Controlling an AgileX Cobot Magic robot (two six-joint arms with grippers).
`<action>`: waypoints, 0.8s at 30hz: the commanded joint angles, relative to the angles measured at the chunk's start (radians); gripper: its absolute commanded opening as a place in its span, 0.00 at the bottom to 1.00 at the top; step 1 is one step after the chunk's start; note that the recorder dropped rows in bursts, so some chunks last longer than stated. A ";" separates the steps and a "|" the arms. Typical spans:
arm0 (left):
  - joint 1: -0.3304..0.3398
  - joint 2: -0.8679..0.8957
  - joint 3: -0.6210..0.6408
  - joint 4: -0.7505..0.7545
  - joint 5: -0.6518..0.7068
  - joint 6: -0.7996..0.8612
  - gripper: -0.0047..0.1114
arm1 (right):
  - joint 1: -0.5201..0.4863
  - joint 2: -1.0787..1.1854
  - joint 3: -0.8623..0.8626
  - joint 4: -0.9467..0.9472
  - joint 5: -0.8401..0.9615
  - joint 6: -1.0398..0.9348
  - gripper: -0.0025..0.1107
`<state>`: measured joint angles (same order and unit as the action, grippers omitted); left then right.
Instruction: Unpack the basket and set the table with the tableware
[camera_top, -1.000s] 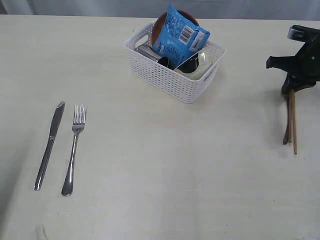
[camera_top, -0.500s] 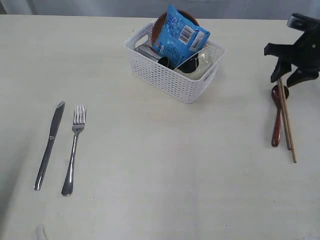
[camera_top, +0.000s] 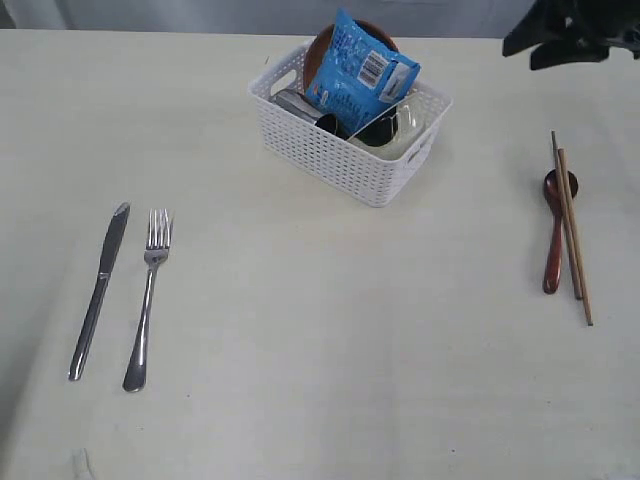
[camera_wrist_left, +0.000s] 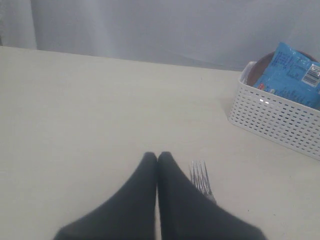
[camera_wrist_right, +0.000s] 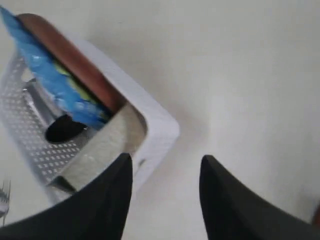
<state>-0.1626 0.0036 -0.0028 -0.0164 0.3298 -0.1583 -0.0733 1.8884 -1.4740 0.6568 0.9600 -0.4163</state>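
The white basket (camera_top: 340, 150) stands at the back middle of the table (camera_top: 330, 330), holding a blue snack packet (camera_top: 358, 72), the brown plate (camera_top: 320, 50), the steel cup (camera_top: 300, 103) and the pale bowl (camera_top: 400, 135). The knife (camera_top: 98, 290) and fork (camera_top: 148, 300) lie side by side at the left. At the right the dark red spoon (camera_top: 552, 232) and two chopsticks (camera_top: 572, 225) lie together. My right gripper (camera_top: 555, 35) hangs open and empty at the top right, above and beyond them. My left gripper (camera_wrist_left: 158, 156) is shut on nothing, near the fork (camera_wrist_left: 201, 177).
In the right wrist view the basket (camera_wrist_right: 160, 130) corner sits just beside one fingertip (camera_wrist_right: 122, 165), with the plate (camera_wrist_right: 70, 60), packet (camera_wrist_right: 50, 82) and bowl (camera_wrist_right: 107, 145) inside. A grey backdrop runs behind the table's far edge.
My right gripper let go of the spoon and chopsticks, which now lie on the table, then rose and moved back toward the far edge. The left side has not changed.
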 joint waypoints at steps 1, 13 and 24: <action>0.001 -0.004 0.003 -0.003 -0.009 0.001 0.04 | 0.082 0.010 -0.067 0.041 0.008 -0.109 0.39; 0.001 -0.004 0.003 -0.003 -0.009 0.001 0.04 | 0.237 0.144 -0.296 -0.073 -0.009 -0.102 0.39; 0.001 -0.004 0.003 -0.003 -0.009 0.001 0.04 | 0.239 0.257 -0.318 -0.085 0.054 -0.073 0.39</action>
<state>-0.1626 0.0036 -0.0028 -0.0164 0.3298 -0.1583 0.1637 2.1354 -1.7837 0.5720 0.9978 -0.4934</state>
